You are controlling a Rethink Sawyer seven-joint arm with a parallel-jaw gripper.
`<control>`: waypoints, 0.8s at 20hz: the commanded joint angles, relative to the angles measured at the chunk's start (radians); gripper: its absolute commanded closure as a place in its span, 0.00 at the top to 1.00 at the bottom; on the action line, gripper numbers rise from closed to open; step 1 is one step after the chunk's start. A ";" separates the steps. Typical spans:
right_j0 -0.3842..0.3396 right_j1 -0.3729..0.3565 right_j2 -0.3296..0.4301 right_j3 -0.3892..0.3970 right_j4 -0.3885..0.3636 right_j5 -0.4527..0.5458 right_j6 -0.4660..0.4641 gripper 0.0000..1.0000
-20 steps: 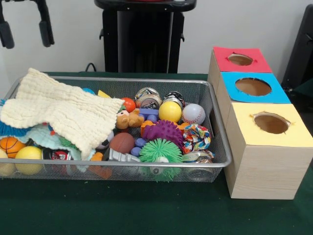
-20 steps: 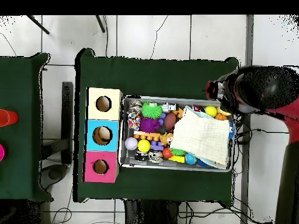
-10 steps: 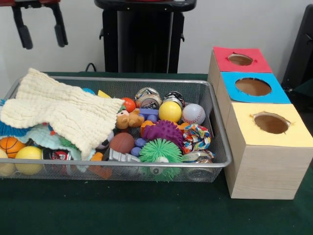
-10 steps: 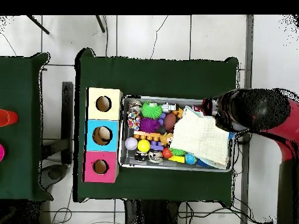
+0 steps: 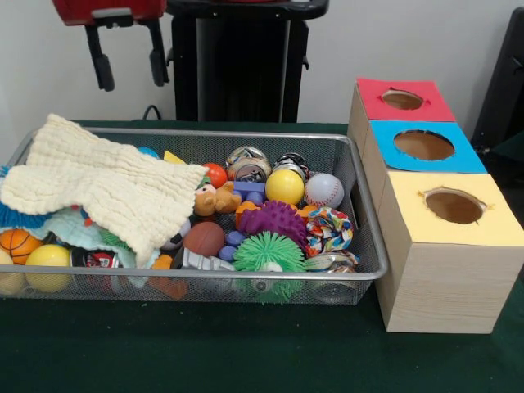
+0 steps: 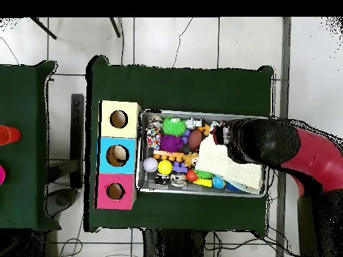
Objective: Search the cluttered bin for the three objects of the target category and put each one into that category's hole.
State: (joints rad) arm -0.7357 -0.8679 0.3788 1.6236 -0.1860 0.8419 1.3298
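A wire mesh bin (image 5: 246, 133) holds a jumble of toys. A cream knitted cloth (image 5: 106, 188) covers its left half. Beside the cloth lie a yellow ball (image 5: 284, 187), a baseball (image 5: 324, 190), a purple spiky ball (image 5: 274, 219), a green spiky ball (image 5: 268, 254), a brown ball (image 5: 205, 239) and a small teddy bear (image 5: 214, 199). My gripper (image 5: 129, 65) hangs open and empty high above the bin's front left part. In the overhead view the gripper (image 6: 221, 134) and arm sit over the cloth (image 6: 224, 166) and hide part of the bin.
Right of the bin stand three wooden boxes with round holes: red top (image 5: 402, 99), blue top (image 5: 423, 145), yellow top (image 5: 453, 206). A small basketball (image 5: 16, 243) and another yellow ball (image 5: 47, 262) peek out at the bin's left front. A coloured rope toy (image 5: 329, 229) lies near the right wall.
The gripper has travelled to the right in the front view, from the picture's left corner to above the cloth. Overhead, the arm has slid in over the bin. The toys have not moved.
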 commanded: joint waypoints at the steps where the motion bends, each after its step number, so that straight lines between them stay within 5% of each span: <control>1: -0.015 0.002 0.050 0.174 -0.059 -0.061 -0.067 1.00; 16: 0.036 0.114 -0.010 0.116 -0.090 0.003 0.023 1.00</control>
State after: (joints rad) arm -0.7103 -0.8077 0.3782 1.6837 -0.2256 0.8253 1.3298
